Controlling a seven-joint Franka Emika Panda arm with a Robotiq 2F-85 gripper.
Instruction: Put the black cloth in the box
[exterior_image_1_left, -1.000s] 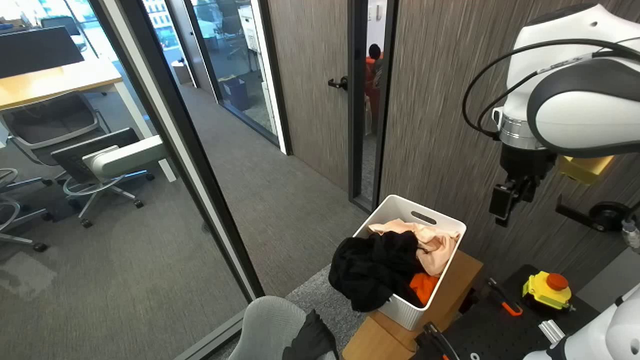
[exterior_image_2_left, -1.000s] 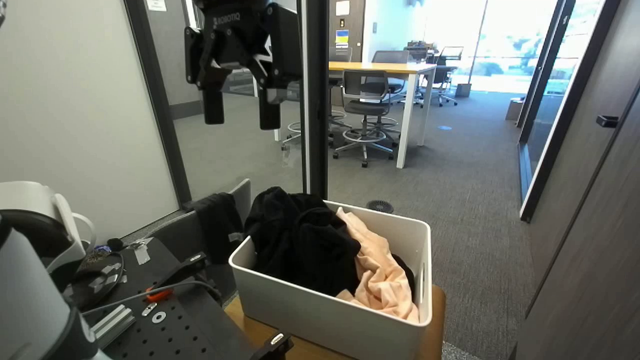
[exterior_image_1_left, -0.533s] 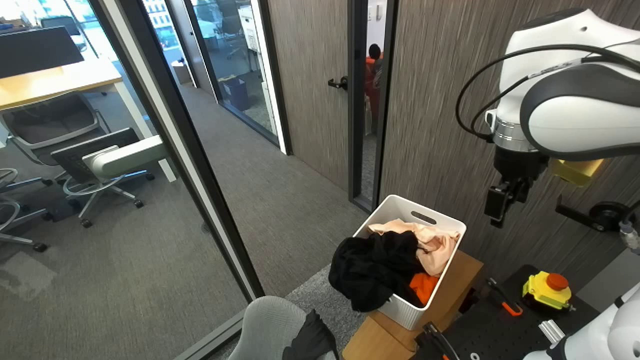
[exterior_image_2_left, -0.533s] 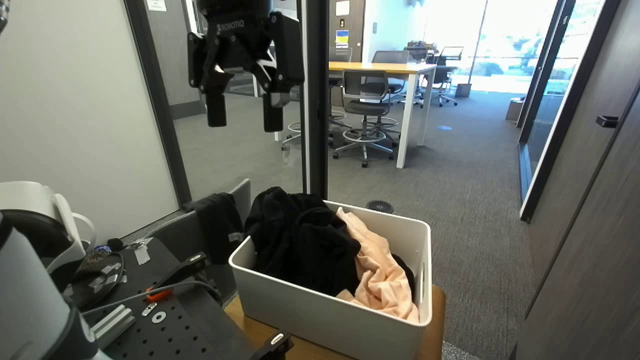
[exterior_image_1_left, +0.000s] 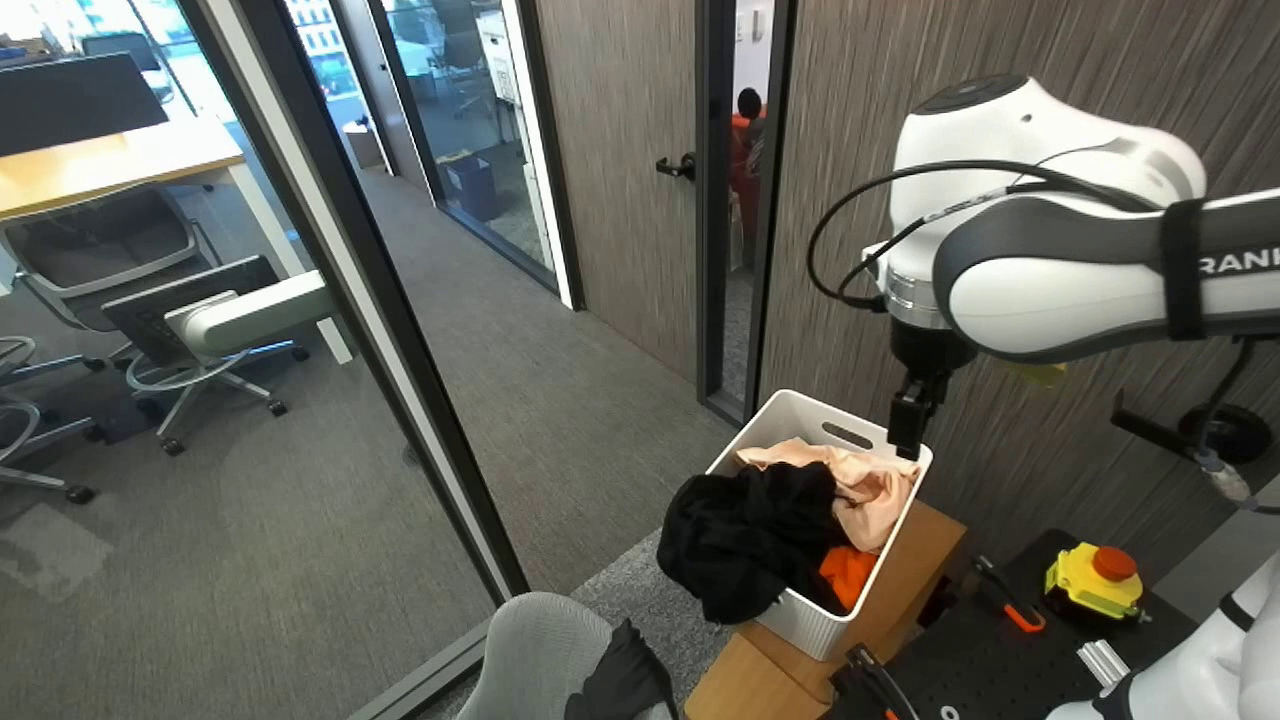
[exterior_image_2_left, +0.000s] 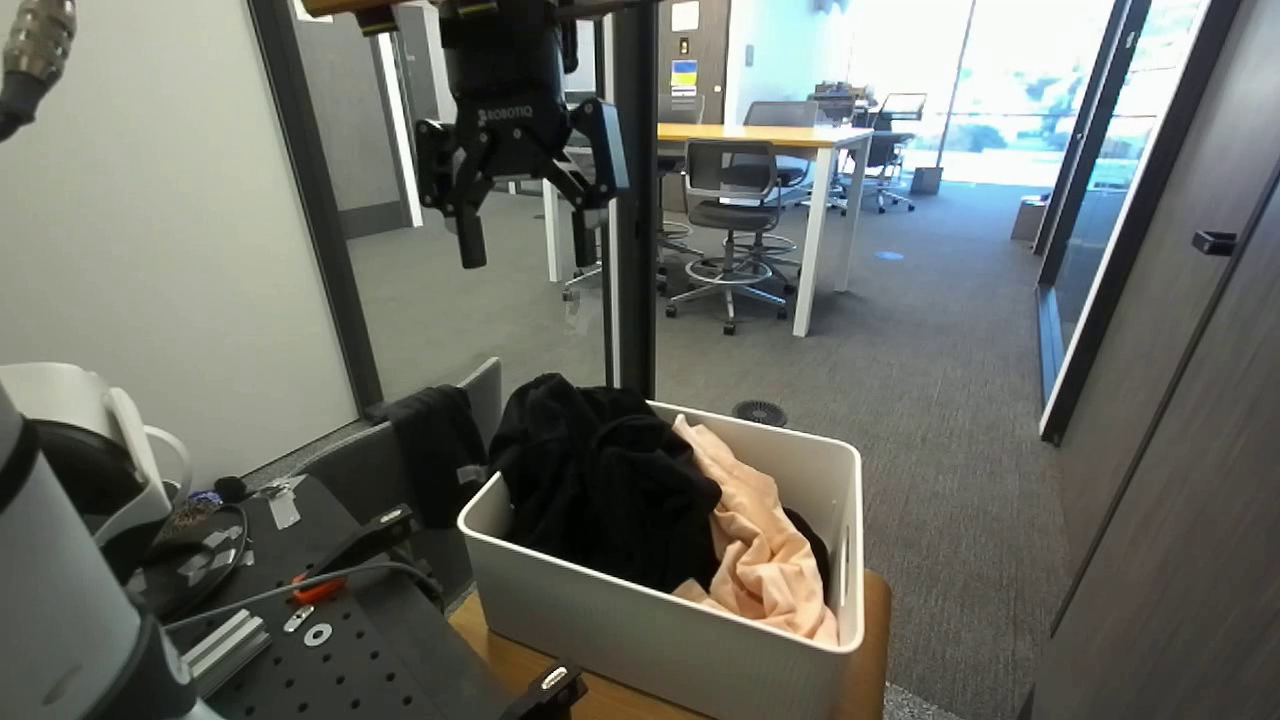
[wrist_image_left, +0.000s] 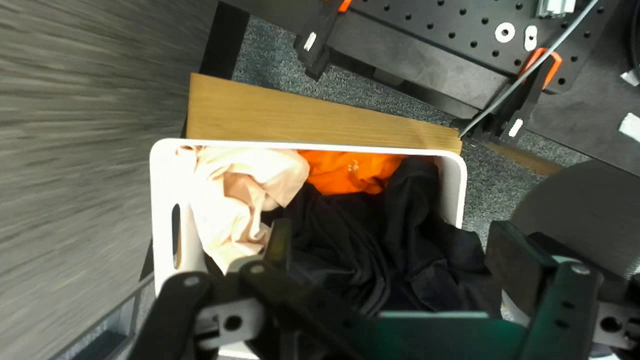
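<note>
Grabbing the black cloth (exterior_image_2_left: 605, 490) looks like the step now. It's in the box (exterior_image_2_left: 660, 640), flopping over one side. The end effector (exterior_image_2_left: 530, 261) above is spread wide, holding nothing. Next, it should dip, pinch the floppy bit and tuck it in.

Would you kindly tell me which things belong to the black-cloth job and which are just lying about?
Job:
gripper
white box
black cloth spilling over its rim, or perhaps the second black cloth on the chair

Lying about:
peach cloth
orange cloth
washer
</note>
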